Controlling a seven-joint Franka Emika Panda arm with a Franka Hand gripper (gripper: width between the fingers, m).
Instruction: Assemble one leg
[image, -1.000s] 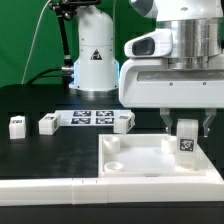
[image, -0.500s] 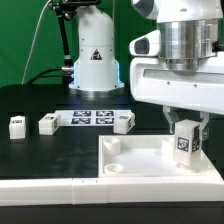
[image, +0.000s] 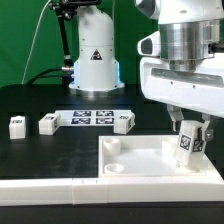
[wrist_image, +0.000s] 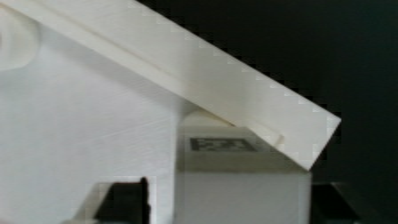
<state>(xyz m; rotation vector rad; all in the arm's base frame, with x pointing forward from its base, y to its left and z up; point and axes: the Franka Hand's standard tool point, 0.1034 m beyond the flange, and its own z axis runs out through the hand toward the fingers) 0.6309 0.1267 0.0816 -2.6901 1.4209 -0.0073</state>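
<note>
My gripper is opening around a white leg with a marker tag on its face. The leg is slightly tilted over the near right corner of the large flat white panel. In the wrist view the leg fills the space between my dark fingers, above the panel. Three more legs lie on the black table: one at the far left, one and one at the two ends of the marker board. A round socket shows at the panel's far left corner.
A long white rail runs along the table's front edge, left of the panel. A white robot base stands behind the marker board. A raised rim borders the panel in the wrist view.
My gripper has turned with the leg, which has tilted slightly. The other legs have not moved.
</note>
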